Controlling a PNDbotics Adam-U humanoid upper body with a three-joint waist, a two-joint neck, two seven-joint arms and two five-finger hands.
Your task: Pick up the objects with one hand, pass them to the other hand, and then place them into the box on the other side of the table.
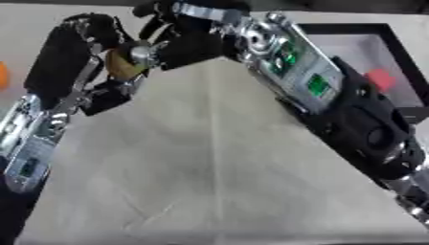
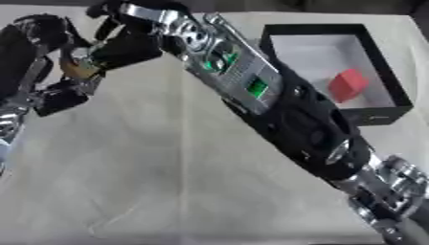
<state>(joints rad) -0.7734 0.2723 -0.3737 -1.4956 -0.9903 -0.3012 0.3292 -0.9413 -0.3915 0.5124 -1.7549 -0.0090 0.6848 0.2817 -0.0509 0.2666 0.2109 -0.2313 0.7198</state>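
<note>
Both hands up at the far left of the table [image 1: 209, 182], meeting over the cloth; left hand [image 1: 80, 57] in from the left edge, fingers curled round a tan, rounded object [image 1: 123, 63]; right hand [image 1: 180, 40] reaching across from the right, fingers open beside the same object on the other side; object held clear above the table, carried by the left hand; thumb of the left hand low and tucked beneath the object; right arm [image 2: 260, 95] stretched on a long diagonal from the lower right corner, green lights showing on the forearm; black box [image 2: 389, 76] with a pale floor over on the right side, well apart from the hands; red block [image 2: 348, 85] lying inside, near the box's right wall; sliver of something orange [image 1: 3, 75] at the far left edge, too cut off to make out; creased cloth over the table, bare in the middle below the arms.
</note>
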